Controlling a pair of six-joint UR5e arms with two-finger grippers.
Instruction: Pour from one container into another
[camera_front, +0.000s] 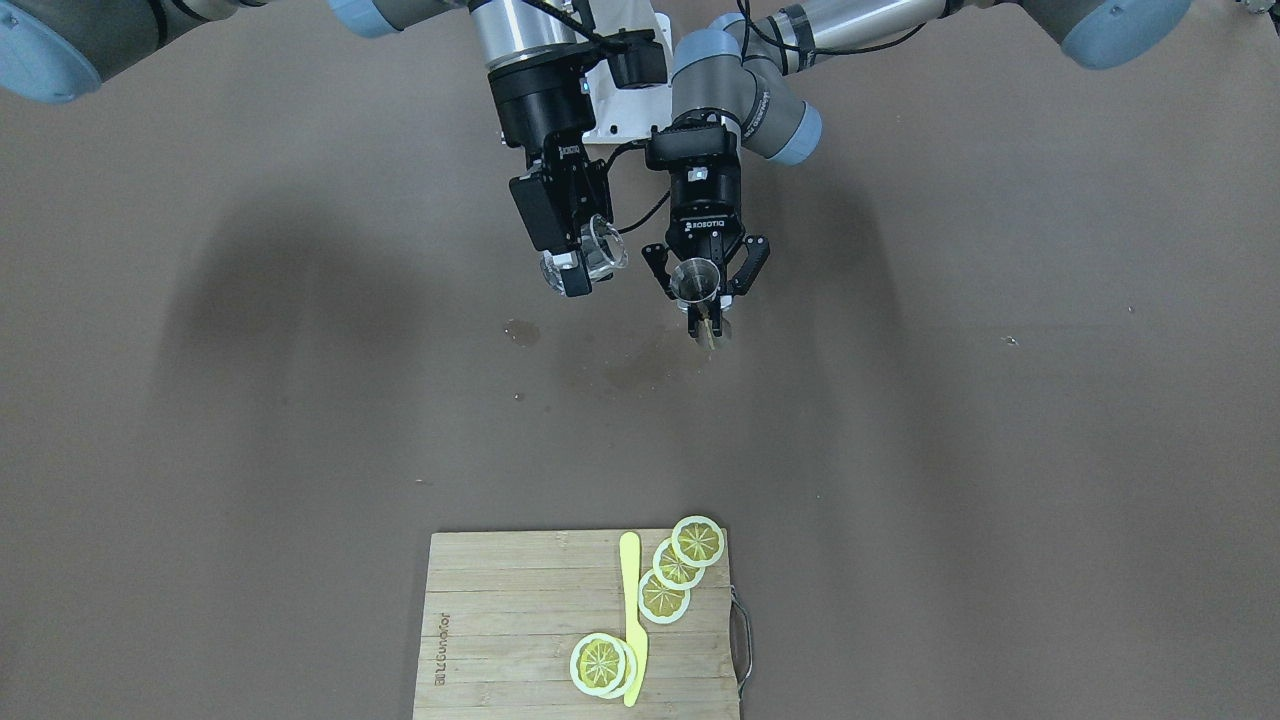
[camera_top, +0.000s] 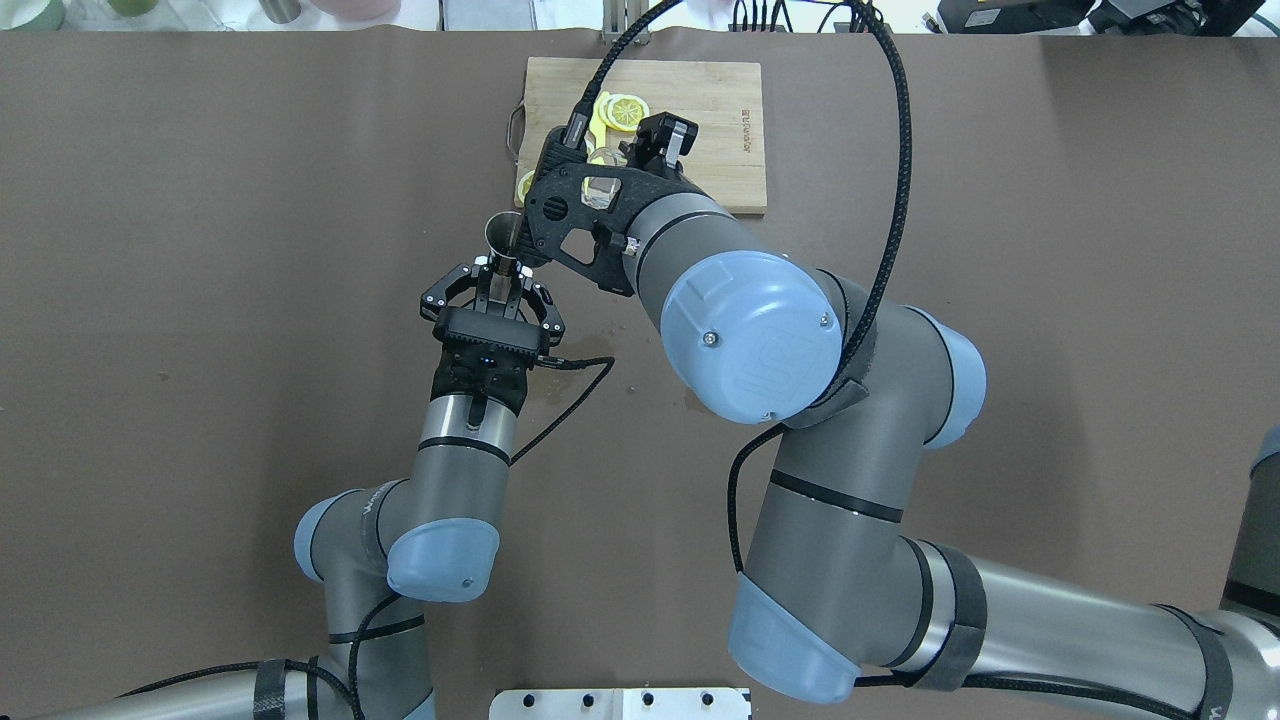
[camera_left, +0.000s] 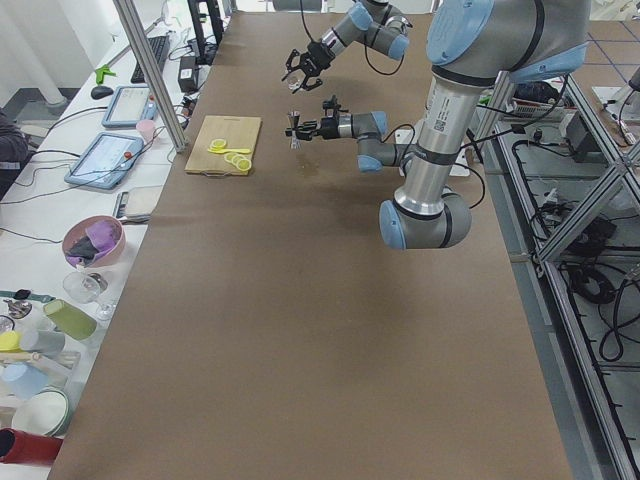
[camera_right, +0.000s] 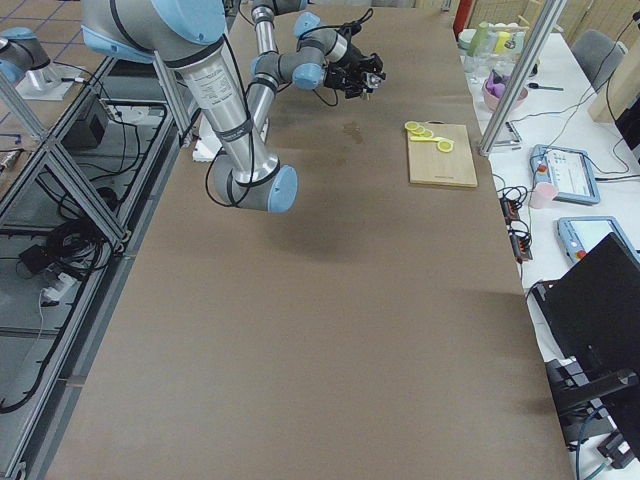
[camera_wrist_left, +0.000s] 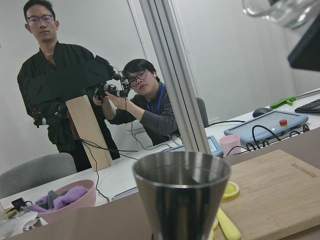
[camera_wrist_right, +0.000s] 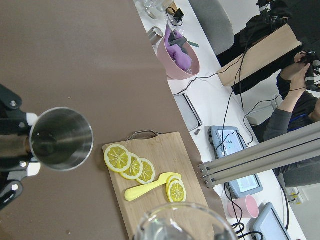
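My left gripper (camera_front: 706, 306) is shut on the narrow waist of the steel jigger (camera_front: 695, 278), holding it upright above the table. The jigger's open upper cone shows in the overhead view (camera_top: 502, 232), fills the left wrist view (camera_wrist_left: 181, 192), and is seen from above in the right wrist view (camera_wrist_right: 61, 138). My right gripper (camera_front: 578, 256) is shut on the small clear glass cup (camera_front: 597, 247). The cup is tilted with its mouth towards the jigger, a little higher and to its side, not touching it. Its rim shows at the edge of both wrist views (camera_wrist_right: 184, 222) (camera_wrist_left: 280, 10).
A bamboo cutting board (camera_front: 500, 620) lies at the table's far edge, carrying lemon slices (camera_front: 664, 596) and a yellow knife (camera_front: 632, 620). Wet spots (camera_front: 521, 332) mark the brown table below the grippers. Two operators (camera_wrist_left: 142, 100), one standing and one sitting, are beyond the table.
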